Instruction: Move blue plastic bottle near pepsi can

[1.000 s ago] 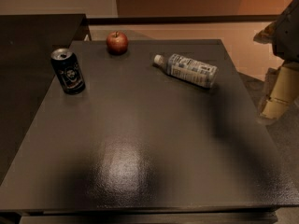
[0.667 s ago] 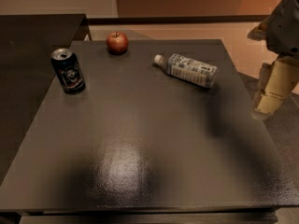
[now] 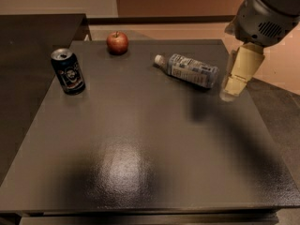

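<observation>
The bottle [image 3: 192,71] lies on its side toward the table's [image 3: 150,139] far right corner. The can [image 3: 68,71] stands upright by the left edge, well apart. The claw [image 3: 229,92] hangs over the right edge just beside the bottle; it is spread wide.

Your pincer [image 3: 230,90] hangs over the right side of the desk [image 3: 150,172], just beside the bottom end of the blue plastic bottle [image 3: 192,70]. The bottle lies on its side. The pepsi can [image 3: 68,71] stands far off on the left. The desk top between the two is bare, so you have a wide lane there. The red apple [image 3: 117,42] sits near the back edge, behind that lane. The whole front half is open too.
</observation>
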`<state>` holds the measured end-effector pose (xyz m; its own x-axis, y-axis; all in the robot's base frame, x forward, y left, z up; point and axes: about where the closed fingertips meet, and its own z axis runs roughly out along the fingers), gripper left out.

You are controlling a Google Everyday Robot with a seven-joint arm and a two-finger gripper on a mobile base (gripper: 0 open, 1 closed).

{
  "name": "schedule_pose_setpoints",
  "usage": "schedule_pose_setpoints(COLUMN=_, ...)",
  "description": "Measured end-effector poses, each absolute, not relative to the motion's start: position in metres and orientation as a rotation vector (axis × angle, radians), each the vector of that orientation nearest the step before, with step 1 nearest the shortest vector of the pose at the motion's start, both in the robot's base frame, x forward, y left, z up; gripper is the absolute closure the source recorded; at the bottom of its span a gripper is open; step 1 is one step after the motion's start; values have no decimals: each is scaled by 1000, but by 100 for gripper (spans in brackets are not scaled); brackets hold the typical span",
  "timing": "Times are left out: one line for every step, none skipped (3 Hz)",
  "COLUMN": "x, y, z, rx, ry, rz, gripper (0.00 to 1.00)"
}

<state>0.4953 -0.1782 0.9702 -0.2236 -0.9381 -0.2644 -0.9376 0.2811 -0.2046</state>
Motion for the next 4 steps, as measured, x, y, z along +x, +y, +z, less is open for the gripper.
schedule_pose_setpoints(x=530, y=-161, z=954, rx=-1643, ry=2263, rz=26, gripper=0)
schedule_pose_setpoints(x=563, y=-152, z=933, rx=-1577, ry=2282, rz=34, gripper=0)
schedule_pose_setpoints(x=599, y=-151, z=909, rx=-1502, ry=2309, rz=36, gripper=0)
schedule_pose_setpoints(x=623, y=-152, z=892, rx=-1459, ry=2328, rz=45, gripper=0)
